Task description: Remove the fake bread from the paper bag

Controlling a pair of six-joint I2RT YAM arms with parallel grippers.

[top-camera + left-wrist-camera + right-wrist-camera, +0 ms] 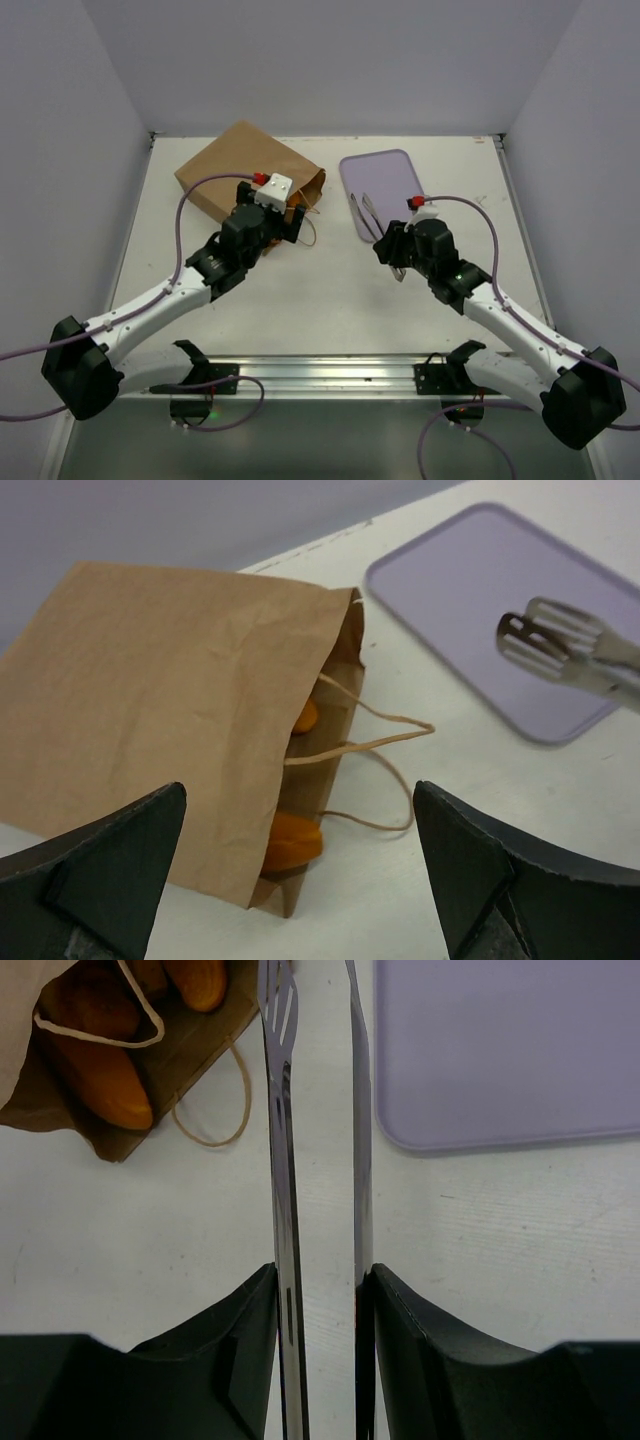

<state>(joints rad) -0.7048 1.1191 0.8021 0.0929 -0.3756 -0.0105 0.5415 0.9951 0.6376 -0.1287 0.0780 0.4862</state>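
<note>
Black fingers of the right hand (322,1280) press in on the two arms of a pair of thin metal tongs (281,1140), gripping them so that the slotted tips stand a little apart. The tips stop short of the mouth of a creased brown kraft paper bag (170,700). The bag lies on its side toward the far left of the white counter (150,1250). Its opening and looped string handles (385,730) are turned toward a flat lavender tray (510,1050) nearby. Glossy orange-golden toy bread pieces (100,1085) show inside the opening; at least three can be made out, all within the bag. The left hand (300,810) hovers near the bag's mouth, its fingers spread wide with nothing between them. No bread appears on the tray or on the bare counter, so by the look of it the unloading has not begun. The tool is in hand, and every visible piece is left to pull out.
</note>
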